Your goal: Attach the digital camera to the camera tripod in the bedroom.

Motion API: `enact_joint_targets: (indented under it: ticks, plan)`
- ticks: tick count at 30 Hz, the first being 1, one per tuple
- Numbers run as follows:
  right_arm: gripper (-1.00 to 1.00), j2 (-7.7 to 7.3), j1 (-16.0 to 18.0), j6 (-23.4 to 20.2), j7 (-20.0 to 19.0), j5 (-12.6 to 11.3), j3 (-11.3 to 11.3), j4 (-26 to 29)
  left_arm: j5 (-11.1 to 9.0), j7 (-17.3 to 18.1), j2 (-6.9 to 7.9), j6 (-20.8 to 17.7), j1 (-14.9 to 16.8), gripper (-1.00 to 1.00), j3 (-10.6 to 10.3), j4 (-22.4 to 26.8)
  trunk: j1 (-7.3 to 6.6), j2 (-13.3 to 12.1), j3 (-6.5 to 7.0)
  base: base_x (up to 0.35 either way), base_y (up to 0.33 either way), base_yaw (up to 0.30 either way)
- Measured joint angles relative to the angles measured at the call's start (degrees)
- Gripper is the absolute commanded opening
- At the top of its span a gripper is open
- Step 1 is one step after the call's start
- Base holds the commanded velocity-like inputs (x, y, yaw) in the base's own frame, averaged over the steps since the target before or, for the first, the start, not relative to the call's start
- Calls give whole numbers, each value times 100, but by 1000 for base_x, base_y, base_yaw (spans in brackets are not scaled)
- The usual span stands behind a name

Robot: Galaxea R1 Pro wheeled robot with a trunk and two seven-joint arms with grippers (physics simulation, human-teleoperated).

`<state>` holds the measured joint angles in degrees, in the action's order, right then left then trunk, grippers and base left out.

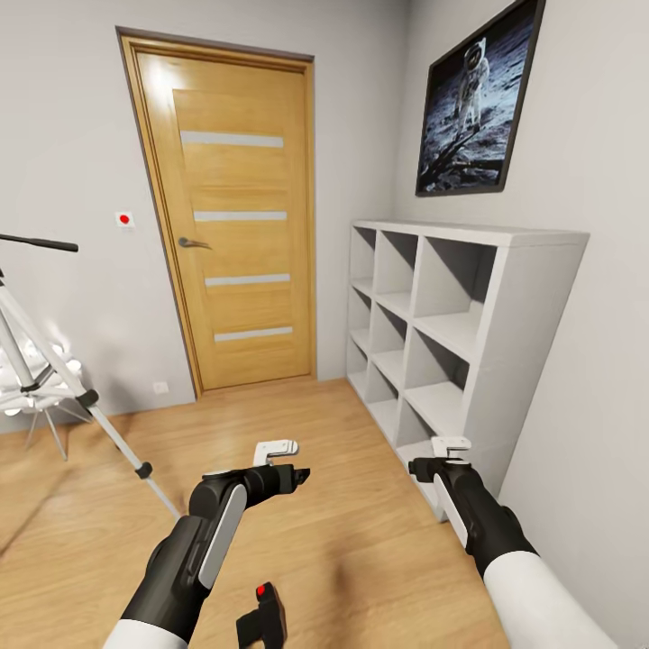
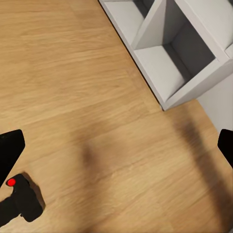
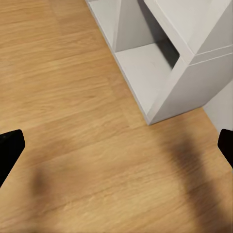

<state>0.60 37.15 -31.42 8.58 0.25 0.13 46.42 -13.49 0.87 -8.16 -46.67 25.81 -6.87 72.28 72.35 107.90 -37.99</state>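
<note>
The digital camera [image 1: 262,617], small and black with a red dot on top, lies on the wood floor close in front of me, between my two arms. It also appears in the left wrist view as the digital camera [image 2: 20,198], beside one fingertip. The camera tripod [image 1: 56,360] stands at the far left, its silver legs spread and its black handle [image 1: 38,242] sticking out sideways. My left gripper [image 1: 299,474] hovers open above the floor, beyond the camera, holding nothing [image 2: 116,148]. My right gripper [image 1: 420,467] is open and empty near the shelf's foot [image 3: 116,148].
White cube shelves [image 1: 505,297] line the right wall, under a framed moon picture [image 1: 478,95]. A shut wooden door [image 1: 234,225] is straight ahead, with a white wall plate with a red dot [image 1: 124,218] beside it. A small white ball-cluster lamp [image 1: 27,397] stands behind the tripod.
</note>
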Motion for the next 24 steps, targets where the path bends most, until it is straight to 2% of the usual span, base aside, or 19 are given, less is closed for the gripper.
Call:
enact_joint_targets:
  ticks: [13,24]
  plan:
    - [100,0,0,0,-4,8,8,0,-35,0,-3,-26,0,100,14,6,286,521,-233,0,0,0]
    - [100,0,0,0,0,12,11,0,-299,-4,0,-42,0,100,17,8,527,963,-431,0,0,0]
